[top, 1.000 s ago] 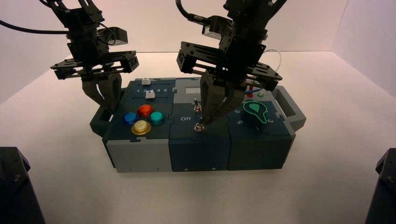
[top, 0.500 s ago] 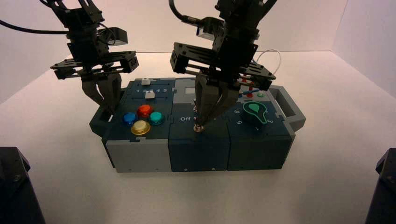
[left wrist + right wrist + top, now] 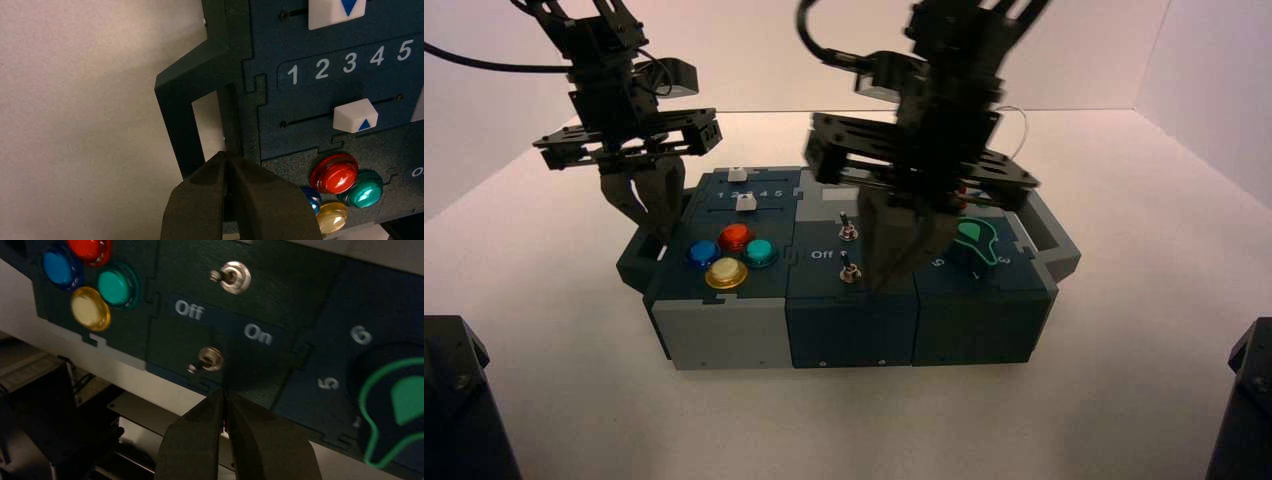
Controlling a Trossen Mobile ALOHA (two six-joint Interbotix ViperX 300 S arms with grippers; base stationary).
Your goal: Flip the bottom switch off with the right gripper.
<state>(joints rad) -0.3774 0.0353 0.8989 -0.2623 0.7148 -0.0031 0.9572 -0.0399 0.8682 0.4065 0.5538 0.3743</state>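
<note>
The bottom switch (image 3: 209,360) is a small silver toggle in the front row of the dark-blue module (image 3: 854,310), between the "Off" and "On" lettering. In the right wrist view its lever leans toward "Off". My right gripper (image 3: 223,396) is shut with nothing in it. Its tips hang just beside the switch on the "On" side, apart from the lever. In the high view the right gripper (image 3: 887,280) stands right of the bottom switch (image 3: 850,270). The left gripper (image 3: 656,232) is shut and parked over the box's left handle (image 3: 175,100).
The back-row twin toggle (image 3: 232,276) also leans toward "Off". Red (image 3: 734,237), teal (image 3: 759,252), blue (image 3: 701,253) and yellow (image 3: 725,272) push buttons sit left of the switches. A green knob (image 3: 974,240) lies to the right. Two white sliders (image 3: 354,115) are at the back left.
My right gripper swept left onto the bottom switch half a second ago, then drew back to the right. The lever now leans toward "Off". The left arm has not moved.
</note>
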